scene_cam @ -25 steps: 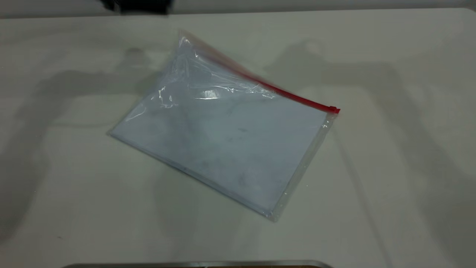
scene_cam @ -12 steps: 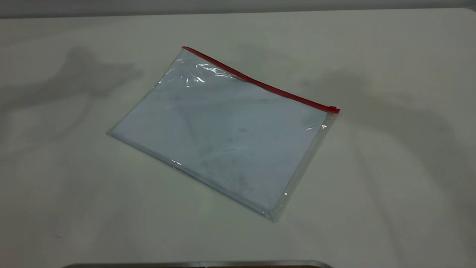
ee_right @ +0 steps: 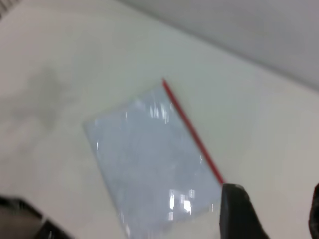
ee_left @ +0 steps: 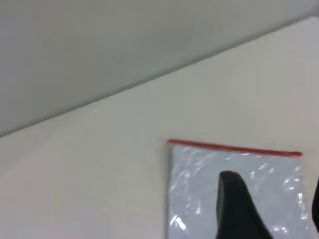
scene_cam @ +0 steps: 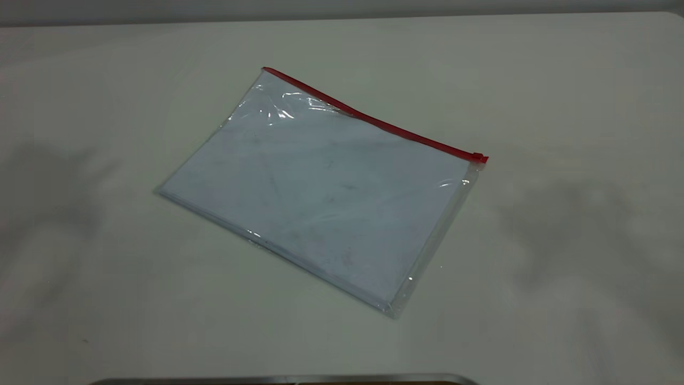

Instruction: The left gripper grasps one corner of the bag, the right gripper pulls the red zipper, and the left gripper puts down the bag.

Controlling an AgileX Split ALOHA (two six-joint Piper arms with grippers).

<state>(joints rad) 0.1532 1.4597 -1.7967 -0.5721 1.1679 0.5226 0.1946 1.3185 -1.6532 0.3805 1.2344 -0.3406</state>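
Now the bag (scene_cam: 320,198) lies flat mid-frame on the table (scene_cam: 561,80), zipper (scene_cam: 374,121) along its upper edge. Both grippers, left (ee_left: 271,209) and right (ee_right: 271,211), hang above, fingers apart, holding nothing. Seemingly finished; only retreat remains.

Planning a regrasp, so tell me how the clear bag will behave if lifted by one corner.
The bag is thin, glossy, wrinkled film, so it will probably flop and sag. Its shiny skin may slip between fingers. The paper sheets inside lie flat and likely add some stiffness and weight. The red zipper edge looks firmest.
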